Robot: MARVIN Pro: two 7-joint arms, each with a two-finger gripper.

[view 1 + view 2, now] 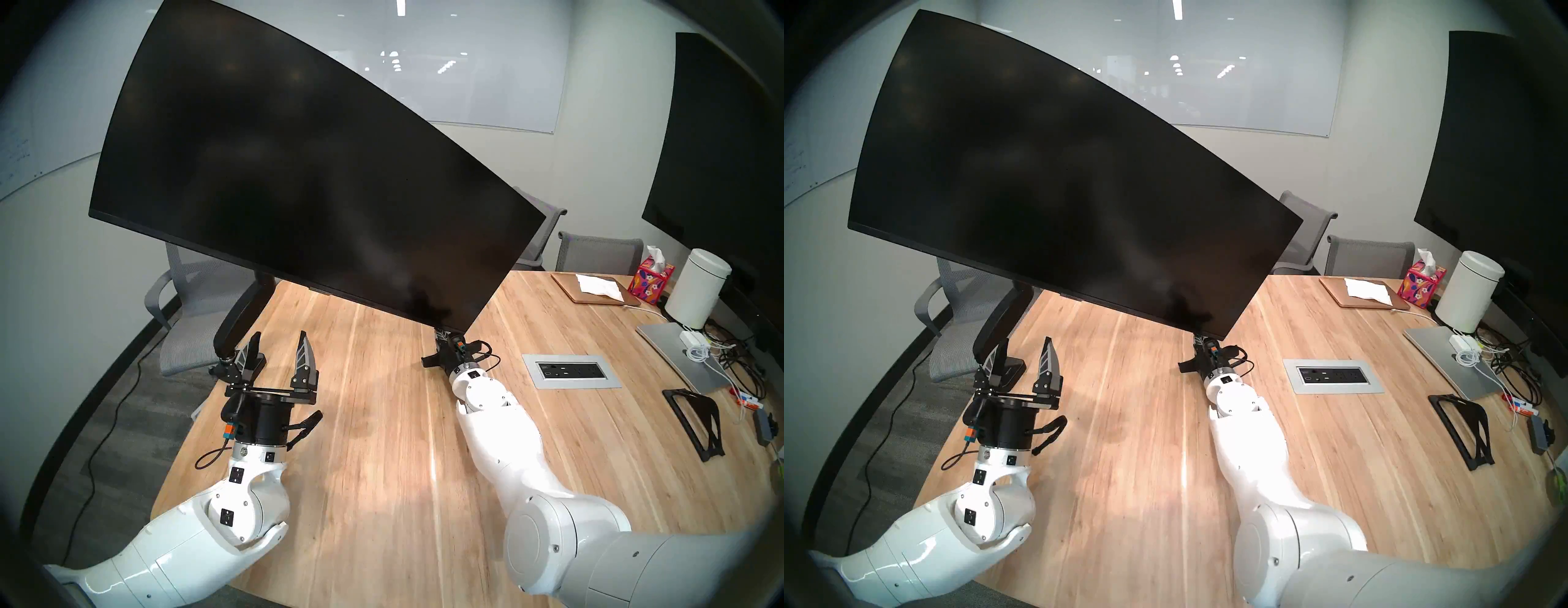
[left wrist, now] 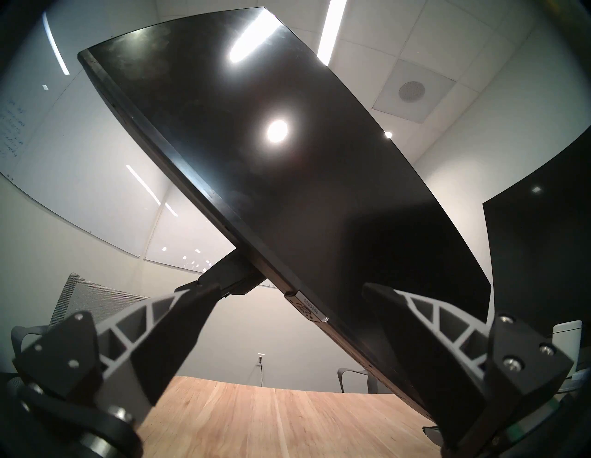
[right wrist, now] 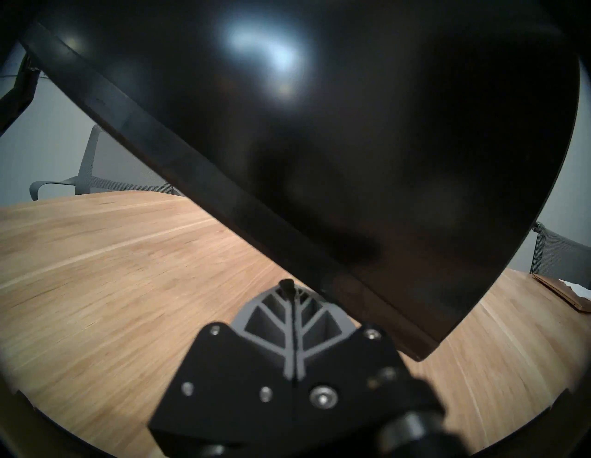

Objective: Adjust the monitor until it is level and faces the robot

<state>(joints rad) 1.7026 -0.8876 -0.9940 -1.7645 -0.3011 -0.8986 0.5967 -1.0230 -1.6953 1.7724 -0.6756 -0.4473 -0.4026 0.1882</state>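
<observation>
We see the monitor (image 1: 314,178) hanging tilted over the wooden bench (image 1: 382,424), its right end dipped low and its left end high. Our right claw (image 3: 292,289) has its fingers pressed together, tips just under the monitor's low bottom edge; contact is unclear. Our left claw (image 1: 278,354) is spread wide, empty, below the screen.

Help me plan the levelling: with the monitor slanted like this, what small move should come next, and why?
Probably a short upward nudge by the right gripper, which sits shut just under the monitor's low right corner. That corner hangs close to the table while the left end rides high, so raising it should reduce the tilt. The left gripper is open, holding nothing.
</observation>
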